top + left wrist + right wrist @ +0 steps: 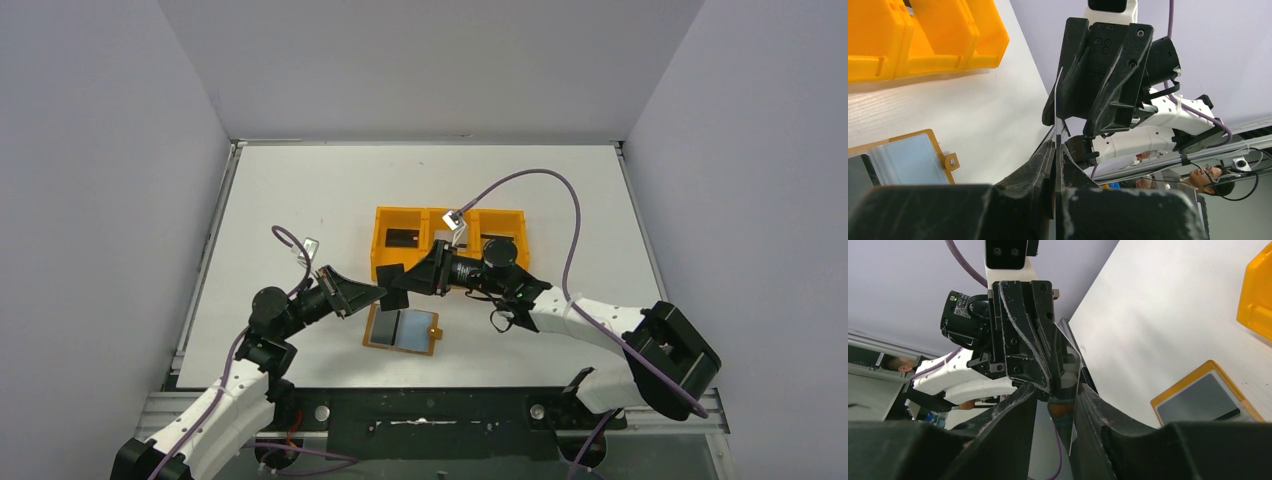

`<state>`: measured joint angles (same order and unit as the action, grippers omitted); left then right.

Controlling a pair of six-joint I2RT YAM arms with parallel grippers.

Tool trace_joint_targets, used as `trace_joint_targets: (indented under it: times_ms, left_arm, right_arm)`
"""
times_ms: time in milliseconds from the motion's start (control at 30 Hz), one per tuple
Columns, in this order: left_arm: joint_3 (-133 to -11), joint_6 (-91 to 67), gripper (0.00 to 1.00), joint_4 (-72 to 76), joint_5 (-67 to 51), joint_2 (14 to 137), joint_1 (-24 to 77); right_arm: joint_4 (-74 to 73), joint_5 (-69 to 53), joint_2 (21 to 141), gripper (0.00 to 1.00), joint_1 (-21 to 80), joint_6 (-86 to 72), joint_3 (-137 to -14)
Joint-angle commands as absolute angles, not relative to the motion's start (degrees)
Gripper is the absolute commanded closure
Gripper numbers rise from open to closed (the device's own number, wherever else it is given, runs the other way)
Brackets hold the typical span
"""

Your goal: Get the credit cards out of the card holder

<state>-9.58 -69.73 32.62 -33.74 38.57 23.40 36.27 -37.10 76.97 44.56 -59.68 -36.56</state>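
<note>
Lower left to centre: the black-and-white left arm (262,340) rises from its base and bends at the elbow, its forearm slanting up and right. The left pincer (372,293) is pressed together on a thin dark rectangular credit card (394,288), held clear of the white tabletop (300,190) at mid-frame. In the left wrist view the card shows edge-on, running straight up from the fingertips.

Below the card, the tan-orange leather-like folding card holder (402,328) lies open and flat. Its long axis runs roughly left to right, greyish pockets up and its small snap tab (435,332) at the right end.

Right of centre: the right pincer (412,278) faces left and meets the card head-on. Its jaws are parted around the card, with a gap showing on one side in the right wrist view. The right arm (590,325) stretches low from the lower right.

Behind, the bright orange three-compartment plastic tray (380,245) lies crosswise, a second dark card (403,238) in its left compartment.
</note>
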Motion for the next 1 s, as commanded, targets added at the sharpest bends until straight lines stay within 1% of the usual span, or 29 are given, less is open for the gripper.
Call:
trace_joint_targets:
  times_ms: [0,100,167,433,467,500,533,633,700,800,933,967]
  left_arm:
    - [-10.57,-69.52,1.0,37.03,-35.2,38.47,22.95]
    - [-10.37,-69.45,1.0,36.67,-34.98,38.24,22.94]
    - [-10.27,-69.43,1.0,36.52,-34.78,38.3,22.94]
    - [-10.43,-69.85,1.0,37.29,-34.93,39.06,22.94]
    - [-10.46,-69.83,0.97,37.2,-35.04,39.1,22.94]
    - [-10.58,-69.74,0.93,36.88,-35.06,39.14,22.94]
    - [-10.69,-69.52,0.86,36.2,-35.07,39.03,22.94]
    - [-11.5,-68.16,0.62,32.74,-34.47,38.23,22.94]
    - [-12.56,-66.41,0.48,27.48,-32.97,37.01,22.94]
    - [-14.46,-62.68,0.34,18.92,-29.75,34.66,22.93]
    - [-17.88,-57.9,0.26,4.48,-22.86,31.99,22.94]
    - [-18.91,-56.79,0.19,0.94,-20.74,31.33,22.94]
  right_arm:
    - [44.43,-38.0,77.14,0.71,44.24,-61.87,-36.25]
    - [44.21,-37.8,76.44,0.8,44.06,-61.75,-35.8]
    - [43.98,-37.84,76.1,0.82,43.99,-61.61,-35.61]
    - [46.66,-38.11,76.46,0.99,44.04,-62.91,-34.48]
    - [46.75,-38.02,76.46,1.0,44.03,-62.86,-34.46]
    - [46.59,-37.93,76.39,1.0,44.05,-62.8,-34.45]
    - [46.36,-37.77,76.27,1.0,44.04,-62.68,-34.41]
    - [43.89,-36.39,75.37,1.0,43.99,-61.53,-34.37]
    - [41.57,-35.02,74.49,1.0,43.99,-60.46,-34.34]
    - [37.24,-32.45,73.03,1.0,43.94,-58.58,-34.45]
    - [27.91,-26.53,70.48,1.0,43.97,-54.57,-35.77]
    - [24.64,-24.49,69.88,1.0,43.95,-53.07,-36.5]
